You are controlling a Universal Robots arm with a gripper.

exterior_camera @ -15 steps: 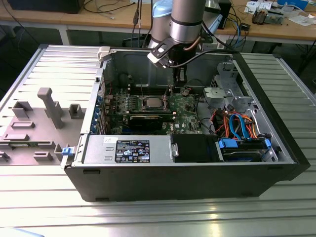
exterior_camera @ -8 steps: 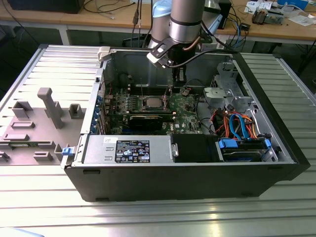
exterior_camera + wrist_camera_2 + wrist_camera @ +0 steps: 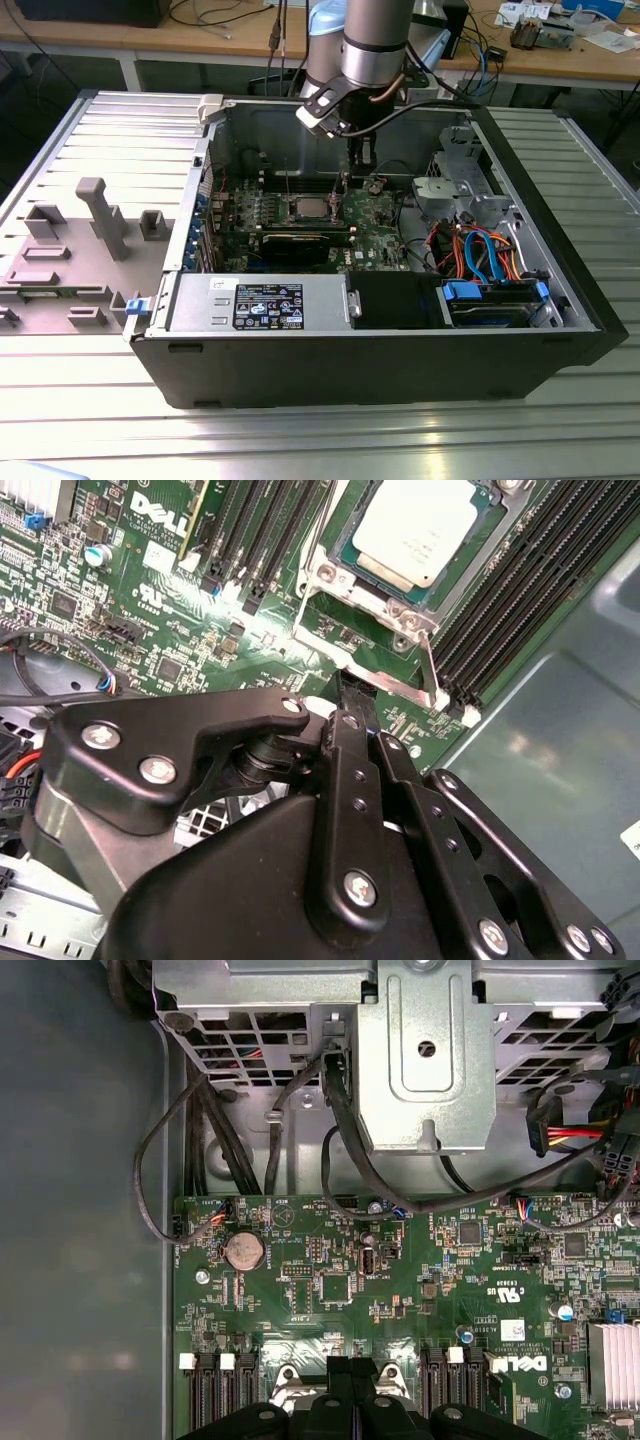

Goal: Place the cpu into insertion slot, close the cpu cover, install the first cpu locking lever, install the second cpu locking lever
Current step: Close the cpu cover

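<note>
Item 1, contents. The cpu [image 3: 415, 530] lies flat in the insertion slot [image 3: 330, 575], silver top up, with the metal rim showing on all visible sides. In the exterior view the cpu [image 3: 308, 208] sits mid-board inside the open computer case [image 3: 350, 370].

Item 2, cover. The cpu cover [image 3: 390, 680] is not down over the chip. It stands off the slot's one side, and green board shows through its window.

Item 3, pincer. The gripper [image 3: 350, 695] has its fingertips against the cover's outer bar. The fingers stand together with no gap between them, and they do not pinch the bar. In the first wrist view the gripper [image 3: 352, 1365] appears the same, fingers together. In the exterior view the gripper [image 3: 360, 160] hangs inside the case, toward that view's right of the cpu.

Item 4, room. Long black memory slots [image 3: 510, 600] flank the socket closely on both sides. Beyond them runs the grey case wall [image 3: 560, 730].

Item 5, surroundings. A metal drive cage [image 3: 425, 1050] with black cables [image 3: 345, 1130] overhangs the board's edge. A coin battery [image 3: 243, 1251] and a finned heat sink [image 3: 612, 1365] sit on the board. The power supply [image 3: 260, 303] fills the case's near side.
</note>
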